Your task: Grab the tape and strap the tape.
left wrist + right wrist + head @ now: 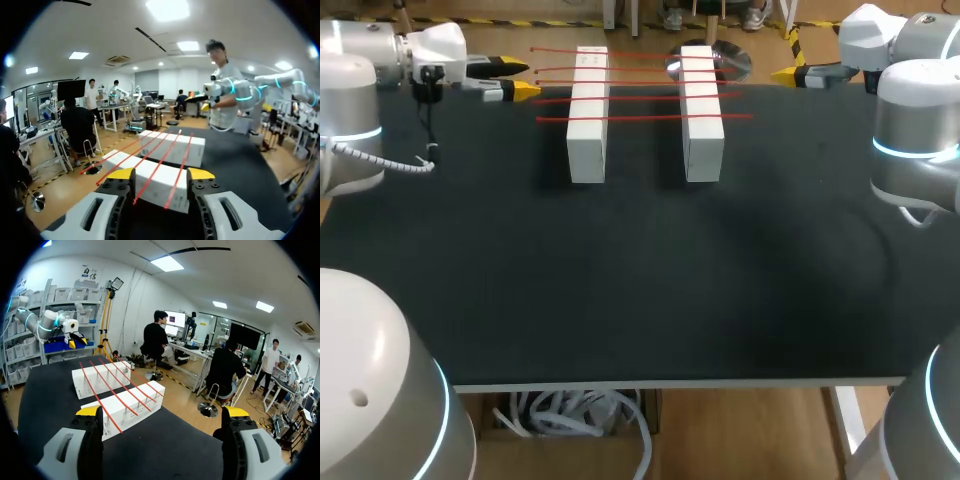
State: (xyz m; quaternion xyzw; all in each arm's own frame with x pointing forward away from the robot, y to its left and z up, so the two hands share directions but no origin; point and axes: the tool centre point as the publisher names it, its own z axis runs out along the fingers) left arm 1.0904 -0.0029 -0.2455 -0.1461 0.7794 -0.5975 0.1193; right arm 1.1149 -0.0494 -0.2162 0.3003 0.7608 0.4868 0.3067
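— Where is the tape?
— Five red tape strips (640,97) lie stretched side by side across the tops of two long blocks at the far part of the black table (620,280). They bridge the gap between the left white block (588,120) and the right white block (703,120), and their ends stick out past the blocks' outer sides.
— And the left gripper (525,79)?
— It hangs at the far left of the table, just beside the strips' left ends and pointing toward them. Its fingers are partly open with nothing between them.
— The right gripper (162,411)?
— It is at the far right, near the strips' other ends but apart from them. Its wrist view shows the yellow tips standing far apart, holding nothing, with both blocks ahead of it.
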